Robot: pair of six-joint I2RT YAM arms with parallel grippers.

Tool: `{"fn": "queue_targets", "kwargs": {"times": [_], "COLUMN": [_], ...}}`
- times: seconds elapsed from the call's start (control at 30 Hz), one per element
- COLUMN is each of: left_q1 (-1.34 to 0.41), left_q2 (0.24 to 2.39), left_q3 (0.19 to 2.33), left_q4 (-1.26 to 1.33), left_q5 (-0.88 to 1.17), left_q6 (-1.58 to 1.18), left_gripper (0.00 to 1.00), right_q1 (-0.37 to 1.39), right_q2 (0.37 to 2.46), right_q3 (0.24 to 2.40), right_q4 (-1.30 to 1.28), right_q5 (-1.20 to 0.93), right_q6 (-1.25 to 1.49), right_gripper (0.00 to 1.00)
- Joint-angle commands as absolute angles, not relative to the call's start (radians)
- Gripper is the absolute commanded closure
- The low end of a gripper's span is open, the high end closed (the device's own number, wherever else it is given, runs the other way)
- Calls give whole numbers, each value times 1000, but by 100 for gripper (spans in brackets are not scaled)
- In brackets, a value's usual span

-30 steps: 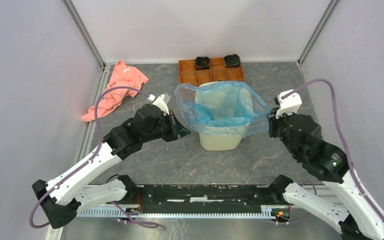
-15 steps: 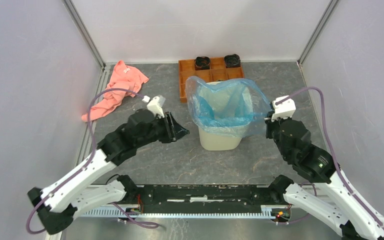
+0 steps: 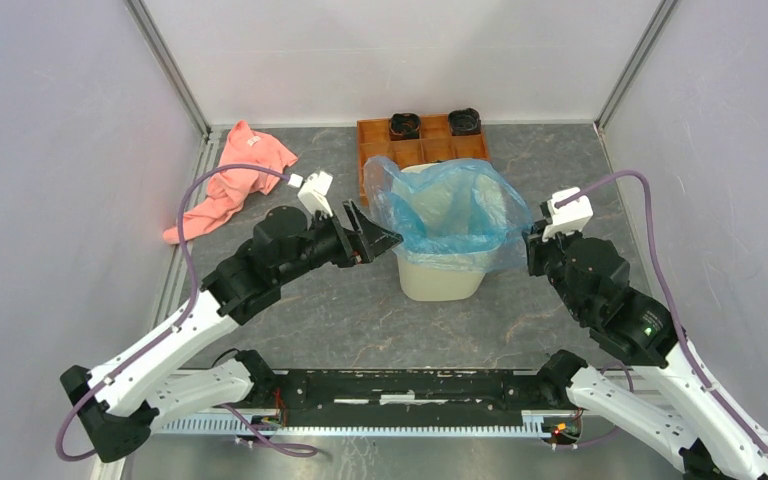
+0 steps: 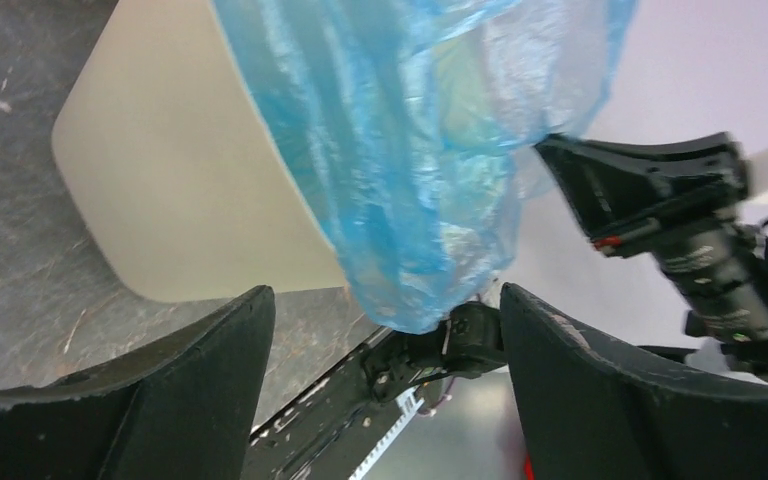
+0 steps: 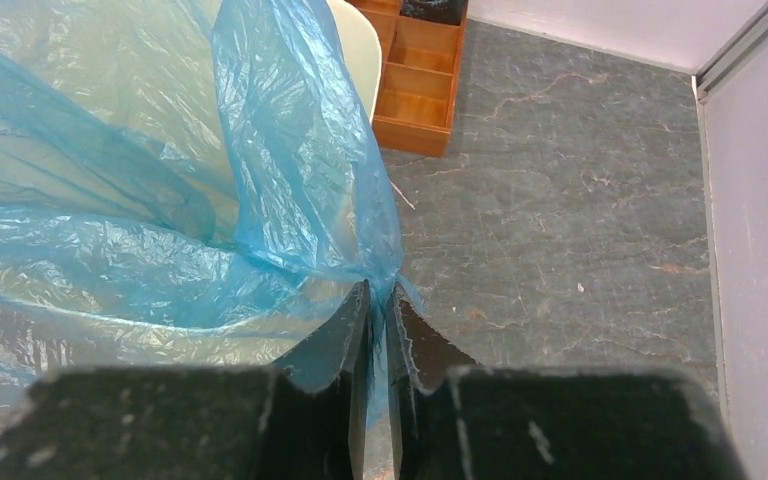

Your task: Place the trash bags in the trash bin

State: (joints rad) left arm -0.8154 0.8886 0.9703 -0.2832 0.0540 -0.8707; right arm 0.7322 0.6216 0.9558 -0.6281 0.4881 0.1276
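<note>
A thin light-blue trash bag [image 3: 455, 212] lines the beige trash bin [image 3: 442, 277] at mid-table, its edges draped over the rim. In the left wrist view the bag [image 4: 410, 160] hangs down the bin's [image 4: 180, 190] side. My left gripper [image 3: 378, 236] stands open just left of the bin, its fingers [image 4: 200, 390] wide apart with the bag's loose edge between them [image 4: 385, 345]. My right gripper [image 3: 533, 240] is at the bin's right side, shut on a gathered pinch of the bag's edge [image 5: 385, 275], the film caught between its fingertips [image 5: 380, 300].
An orange-brown tray [image 3: 420, 142] with square compartments stands right behind the bin, with two black items in its back cells. A salmon-pink cloth [image 3: 230, 180] lies at the back left. Grey walls close in on both sides and the back.
My left gripper has let go of the bag's left edge and opened wide, then moved back toward the bin. The bag's left side still sticks out past the rim. The right gripper keeps its pinch.
</note>
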Motion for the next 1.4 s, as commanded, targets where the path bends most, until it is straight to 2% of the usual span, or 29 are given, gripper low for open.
{"fn": "queue_targets", "kwargs": {"times": [0.0,0.1,0.2,0.23,0.3,0.33,0.53,0.63,0.77,0.87,0.93,1.0,1.1,1.23,1.27,1.37], "left_q1": [-815,-815,-815,-815,-815,-815,-815,-815,-812,-810,-809,-805,-804,-804,-804,-804], "left_q2": [917,926,912,907,901,898,841,842,964,1055,1063,1074,1078,968,929,852], "left_q3": [1009,1001,969,962,951,941,839,820,908,1009,1008,1006,1027,993,985,987], "left_q4": [-312,-277,-251,-261,-305,-331,-378,-437,-514,-540,-517,-507,-556,-613,-620,-652], "left_q5": [5,21,12,5,-25,-33,-5,-65,-210,-251,-280,-285,-228,-218,-214,-245], "left_q6": [-932,-932,-942,-944,-954,-963,-997,-969,-851,-799,-773,-756,-730,-702,-679,-606], "left_gripper": [17,35,74,84,97,98,98,98,98,98,98,98,87,66,53,30], "right_q1": [730,732,732,731,731,731,730,731,731,730,730,731,731,731,731,731], "right_q2": [609,603,603,600,593,590,563,555,617,694,699,681,652,584,567,545], "right_q3": [979,957,945,945,948,946,890,823,740,783,799,810,877,947,965,993], "right_q4": [-596,-591,-605,-610,-623,-631,-660,-606,-469,-451,-451,-465,-578,-733,-755,-756], "right_q5": [487,503,512,513,517,524,551,583,678,711,725,699,604,521,505,481], "right_q6": [136,128,129,129,131,132,141,131,91,61,48,45,57,42,24,-57], "right_gripper": [85,85,85,85,85,85,85,84,85,86,84,78,60,39,35,27]}}
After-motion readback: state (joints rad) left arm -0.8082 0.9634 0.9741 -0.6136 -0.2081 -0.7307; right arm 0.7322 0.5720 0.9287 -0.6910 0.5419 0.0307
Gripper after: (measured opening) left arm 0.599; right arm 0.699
